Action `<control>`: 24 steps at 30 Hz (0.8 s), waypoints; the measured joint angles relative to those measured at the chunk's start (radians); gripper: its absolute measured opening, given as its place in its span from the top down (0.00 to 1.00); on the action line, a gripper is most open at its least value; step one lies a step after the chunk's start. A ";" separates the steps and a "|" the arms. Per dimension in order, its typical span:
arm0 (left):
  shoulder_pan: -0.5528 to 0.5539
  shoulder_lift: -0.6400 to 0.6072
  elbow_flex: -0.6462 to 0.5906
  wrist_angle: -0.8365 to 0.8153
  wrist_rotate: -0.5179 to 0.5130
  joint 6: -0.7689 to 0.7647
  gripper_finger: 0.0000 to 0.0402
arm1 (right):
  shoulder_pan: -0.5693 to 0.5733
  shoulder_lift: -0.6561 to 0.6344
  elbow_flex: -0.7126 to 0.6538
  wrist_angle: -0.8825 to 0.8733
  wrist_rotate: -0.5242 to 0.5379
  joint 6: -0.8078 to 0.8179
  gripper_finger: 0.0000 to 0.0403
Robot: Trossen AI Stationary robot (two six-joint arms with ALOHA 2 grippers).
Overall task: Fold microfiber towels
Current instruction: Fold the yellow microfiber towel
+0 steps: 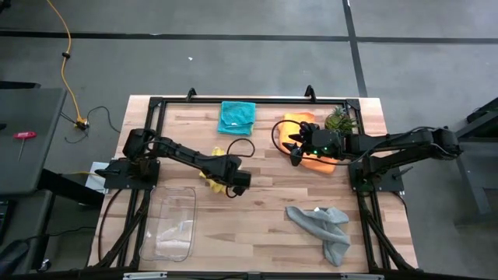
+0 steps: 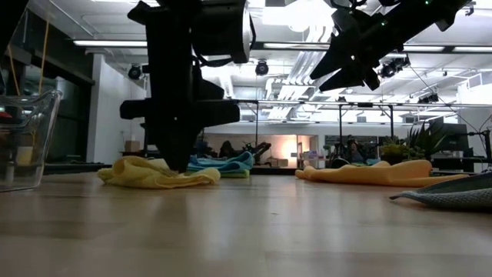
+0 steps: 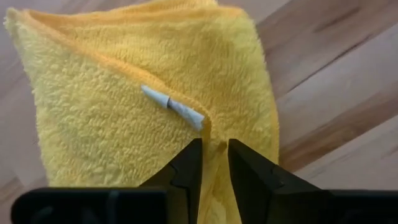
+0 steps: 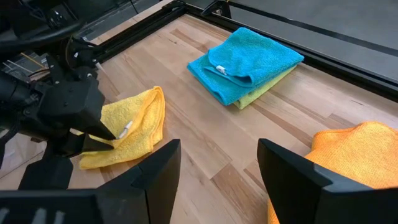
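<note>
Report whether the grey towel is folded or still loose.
Loose, not folded. The grey towel lies crumpled in an irregular shape with one end trailing, near the table's front right, with neither gripper near it.

yellow towel [image 3: 124, 106], white tag | teal towel [image 4: 249, 62] over lime green towel [image 4: 264, 92] | orange towel [image 4: 354, 155] | grey towel [image 1: 323, 227] | my fingers [image 3: 186, 171] black | table [image 1: 264, 194] pale wood, striped planks | tray [image 1: 173, 225] clear

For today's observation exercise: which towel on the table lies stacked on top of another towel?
The teal towel: it rests folded on the lime green towel. The yellow, orange and grey ones each lie alone.
</note>
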 joint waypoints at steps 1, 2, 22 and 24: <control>0.000 0.000 0.000 0.006 -0.003 0.000 0.83 | 0.000 0.000 0.000 0.000 0.000 0.000 0.49; 0.000 0.000 0.000 0.011 -0.004 0.000 0.82 | 0.000 0.000 0.000 0.000 0.000 0.000 0.49; 0.017 0.000 0.000 0.021 -0.042 0.084 0.99 | 0.000 0.000 0.000 -0.001 0.000 0.000 0.49; 0.018 0.000 0.000 0.021 -0.030 0.115 0.99 | 0.000 0.000 0.000 -0.001 0.000 0.000 0.49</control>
